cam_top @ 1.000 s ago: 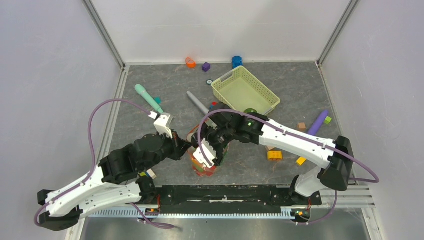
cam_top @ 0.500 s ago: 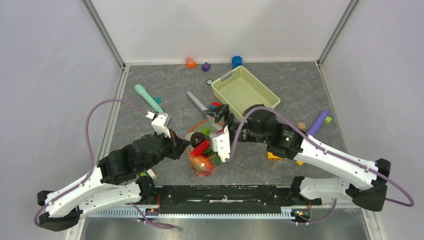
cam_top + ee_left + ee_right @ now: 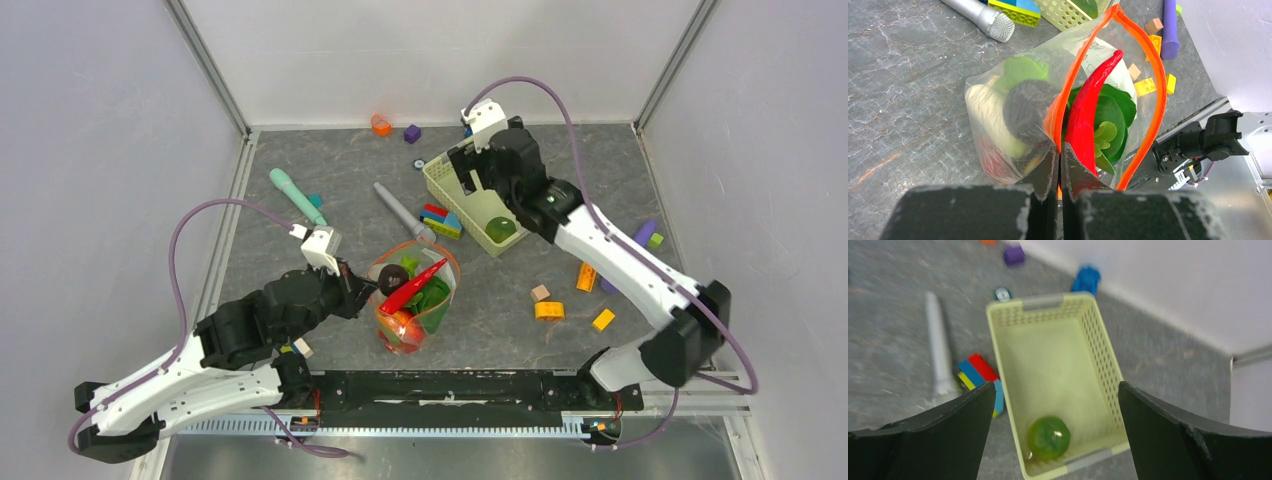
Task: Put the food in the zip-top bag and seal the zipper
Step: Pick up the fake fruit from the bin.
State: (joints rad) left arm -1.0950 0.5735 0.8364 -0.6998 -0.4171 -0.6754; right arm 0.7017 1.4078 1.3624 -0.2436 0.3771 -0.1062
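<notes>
One green piece (image 3: 1048,437) is waiting; right gripper (image 3: 1056,390), wide, is arriving above it. Left gripper (image 3: 1059,156) is pinching the zip-top bag (image 3: 1100,52).

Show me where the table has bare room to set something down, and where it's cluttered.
Bare: left of the teal tool; the far right corner beyond the basket; the front patch between the zip-top bag and the yellow block. Crowded: the middle, where the grey tool, stacked blocks, basket and bag sit close.

Zip-top bag (image 3: 1013,110) partly behind left fingers (image 3: 1044,172)
</notes>
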